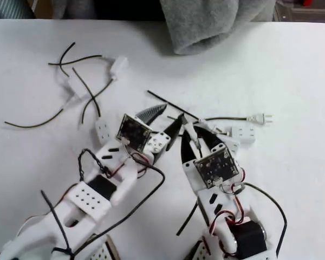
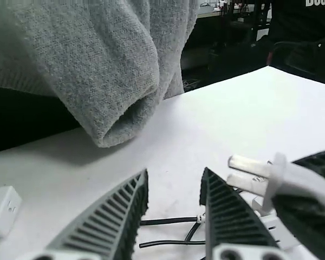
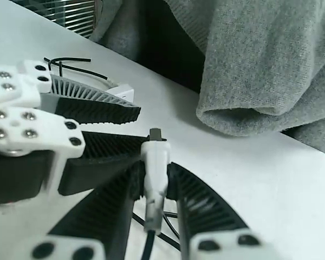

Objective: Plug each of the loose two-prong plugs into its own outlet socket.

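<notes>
The right gripper (image 3: 154,176) has its black fingers (image 3: 200,200) clamped on a white two-prong plug (image 3: 154,157). The plug's long axis runs along the fingers, with the prongs past the tips toward the far edge of the table (image 1: 292,65) and the cord trailing back. The left gripper (image 2: 173,184) is spread and empty, its tips just beside those prongs. An outlet socket (image 1: 242,134) lies just beside the right gripper, toward the right edge, so the right arm is nearer. The prongs probably need turning to face it. A second loose plug (image 1: 258,117) lies just beyond that socket.

Grey knitted cloth (image 1: 206,24) rests on white table's (image 1: 298,76) far edge
</notes>
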Robot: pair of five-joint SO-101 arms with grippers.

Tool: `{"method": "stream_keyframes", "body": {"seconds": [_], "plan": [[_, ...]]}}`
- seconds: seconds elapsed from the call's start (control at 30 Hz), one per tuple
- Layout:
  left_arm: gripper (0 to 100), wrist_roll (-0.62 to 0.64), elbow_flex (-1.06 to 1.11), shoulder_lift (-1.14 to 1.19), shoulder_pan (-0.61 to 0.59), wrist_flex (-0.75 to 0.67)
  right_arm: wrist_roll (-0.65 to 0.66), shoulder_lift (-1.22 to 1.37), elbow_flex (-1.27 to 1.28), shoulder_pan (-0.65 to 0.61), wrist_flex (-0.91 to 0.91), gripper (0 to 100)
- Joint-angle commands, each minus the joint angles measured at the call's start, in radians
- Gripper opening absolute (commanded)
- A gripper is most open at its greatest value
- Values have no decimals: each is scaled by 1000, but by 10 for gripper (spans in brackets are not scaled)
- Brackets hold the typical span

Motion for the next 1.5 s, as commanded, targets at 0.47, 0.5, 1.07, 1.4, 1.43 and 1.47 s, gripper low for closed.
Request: {"method": "stream_keyframes", "body": {"seconds": [0.47,0.5,1.07,1.4,1.43,1.47], "plan": [[165,95,-103,-13,-77,-98,69,5,141,16,-157,19],[165,114,-104,-13,-47,-98,69,5,150,16,-168,19],[168,72,-52,-4,74,-12,60,-1,60,4,-65,19],[168,72,-48,-4,-35,-14,60,-2,-51,-33,59,19],[168,72,-48,-4,-35,-14,60,-2,-58,-31,67,19],[168,72,-48,-4,-35,-14,60,-2,-64,-31,71,19]]}}
